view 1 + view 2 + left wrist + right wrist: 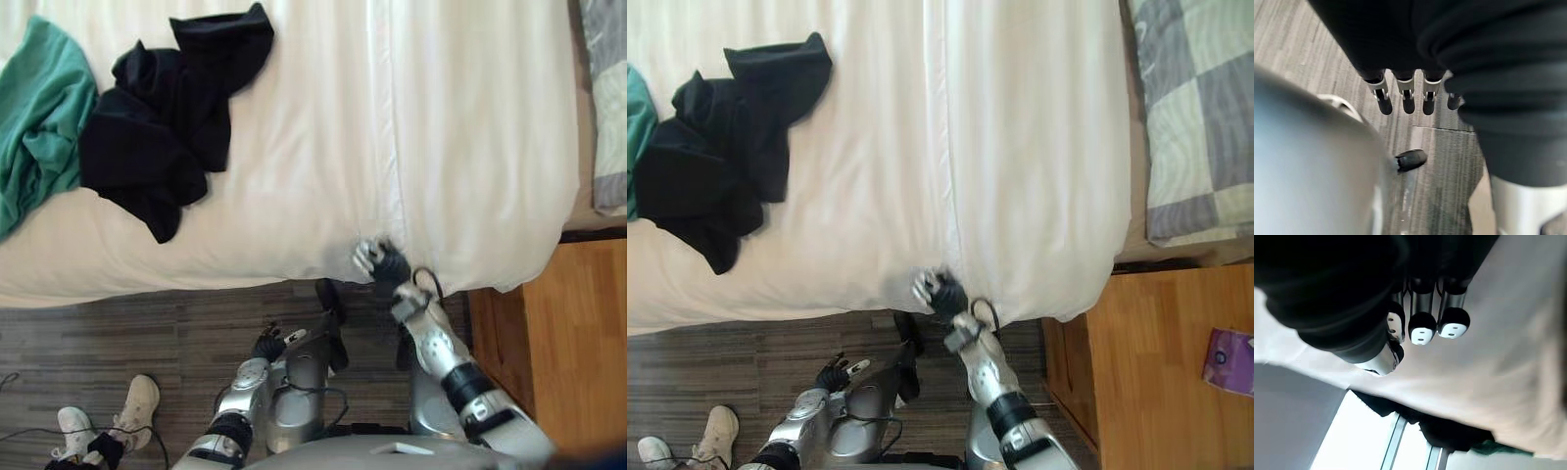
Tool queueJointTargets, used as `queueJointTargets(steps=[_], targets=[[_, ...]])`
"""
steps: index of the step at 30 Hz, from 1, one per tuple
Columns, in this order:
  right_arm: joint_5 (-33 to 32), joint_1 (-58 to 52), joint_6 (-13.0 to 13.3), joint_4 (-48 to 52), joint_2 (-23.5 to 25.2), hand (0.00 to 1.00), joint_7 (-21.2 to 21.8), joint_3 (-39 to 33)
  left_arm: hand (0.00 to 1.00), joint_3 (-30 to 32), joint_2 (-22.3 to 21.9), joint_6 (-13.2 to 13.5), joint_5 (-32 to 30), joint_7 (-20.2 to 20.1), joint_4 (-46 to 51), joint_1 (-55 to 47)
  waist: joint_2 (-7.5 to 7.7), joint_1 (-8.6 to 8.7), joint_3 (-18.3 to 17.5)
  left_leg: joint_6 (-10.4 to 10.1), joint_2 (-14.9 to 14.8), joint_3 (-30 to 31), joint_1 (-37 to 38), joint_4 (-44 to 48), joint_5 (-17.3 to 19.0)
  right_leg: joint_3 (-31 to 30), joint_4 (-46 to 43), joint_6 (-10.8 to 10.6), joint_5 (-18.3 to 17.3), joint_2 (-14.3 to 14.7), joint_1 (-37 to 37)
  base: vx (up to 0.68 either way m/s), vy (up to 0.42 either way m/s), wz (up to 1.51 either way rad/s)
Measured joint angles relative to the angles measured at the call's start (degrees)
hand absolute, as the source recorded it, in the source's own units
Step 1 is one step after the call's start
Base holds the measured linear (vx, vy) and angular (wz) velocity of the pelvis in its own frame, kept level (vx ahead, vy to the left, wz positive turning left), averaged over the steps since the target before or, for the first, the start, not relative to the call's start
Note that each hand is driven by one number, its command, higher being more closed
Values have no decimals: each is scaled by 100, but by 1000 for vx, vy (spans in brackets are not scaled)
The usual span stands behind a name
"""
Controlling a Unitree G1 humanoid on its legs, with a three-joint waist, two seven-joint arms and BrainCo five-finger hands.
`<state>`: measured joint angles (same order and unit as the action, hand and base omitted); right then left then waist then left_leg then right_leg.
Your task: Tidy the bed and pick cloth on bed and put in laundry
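R hand (380, 262) sat at near edge of the white bed cover (323, 147), by its centre crease. Couldn't tell if it was closed on the fabric or just pressing. L hand (268, 345) hung low over grey plank floor (147, 333), relaxed, empty. Crumpled black fabric garment (157, 137) lay far left on bed, touching a teal green cloth (39, 117) on its left. Est.: both soft, light, limp, not fragile; likely to drape and trail. Best hold = bunched middle of black heap, not a loose end.
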<state>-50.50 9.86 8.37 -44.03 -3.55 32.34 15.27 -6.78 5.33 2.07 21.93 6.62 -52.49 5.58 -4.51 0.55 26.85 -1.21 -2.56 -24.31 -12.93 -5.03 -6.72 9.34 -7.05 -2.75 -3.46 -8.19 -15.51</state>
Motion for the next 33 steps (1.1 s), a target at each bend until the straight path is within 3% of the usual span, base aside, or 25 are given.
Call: queueJointTargets(steps=[2, 6, 7, 11, 14, 16, 21, 25, 33], targets=[[18, -272, -20, -233, -145, 100, -7, -88, 0, 12, 10, 57, 0, -10, 12, 12, 16, 15, 72, -18, 3, 6, 1, -2, 13, -11, 2, -15, 7, -8, -6, 37, 24, -6], [70, -325, 194, -222, -221, 100, 134, -188, 0, 40, 24, 109, -4, -63, -61, -6, 43, 139, 85, -34, 3, 4, 99, -47, 24, -60, 11, -29, 45, 4, 46, 55, 10, -7], [134, -341, 257, -248, -215, 0, 141, -191, 0, 67, 23, 110, -6, -112, -63, -20, 51, 164, 82, -36, 3, 2, 113, -47, 25, -62, 10, -34, 50, 7, 55, 74, 1, -4], [340, -346, 469, -388, -217, 0, 34, -373, 0, 115, 3, 127, -13, -166, -68, -34, 70, 182, 80, -66, -6, -3, 277, -47, 46, -50, 31, -42, 53, 15, 233, 84, -4, -2], [1035, -353, 672, -592, -228, 0, -491, -500, 0, 126, -2, 173, -10, -173, -78, -54, 132, 192, 62, -98, -28, -6, 442, -47, 68, -42, 95, -42, 53, 42, 422, 65, -8, -3], [1423, -353, 769, -842, -219, 0, -1033, -633, 0, 247, 4, 209, -20, -172, -108, -98, 255, 209, -9, -106, -55, -6, 568, -49, 74, -33, 117, -42, 52, 72, 553, 48, -10, -3], [1758, -700, 759, -1229, -214, 0, -1802, -1072, 0, 294, 36, 234, -149, -135, -325, -220, 481, 231, -416, -146, -96, 13, 885, -55, 104, 27, 251, -48, 42, 112, 956, 37, -2, 1], [1770, -994, 724, -1334, -204, 0, -2042, -1319, 0, 311, 12, 204, -333, -125, -432, -292, 515, 268, -696, -136, -109, 80, 1047, -67, 124, 95, 274, -31, -8, 124, 1164, -7, 5, 7], [1812, -1671, 584, -1425, -25, 0, -2270, -1991, 0, 523, -25, -148, -570, 136, -581, -506, 674, 313, -1176, -111, -26, 126, 1695, -91, 455, 16, -873, -15, -900, -62, 1298, 33, -12, 1]])
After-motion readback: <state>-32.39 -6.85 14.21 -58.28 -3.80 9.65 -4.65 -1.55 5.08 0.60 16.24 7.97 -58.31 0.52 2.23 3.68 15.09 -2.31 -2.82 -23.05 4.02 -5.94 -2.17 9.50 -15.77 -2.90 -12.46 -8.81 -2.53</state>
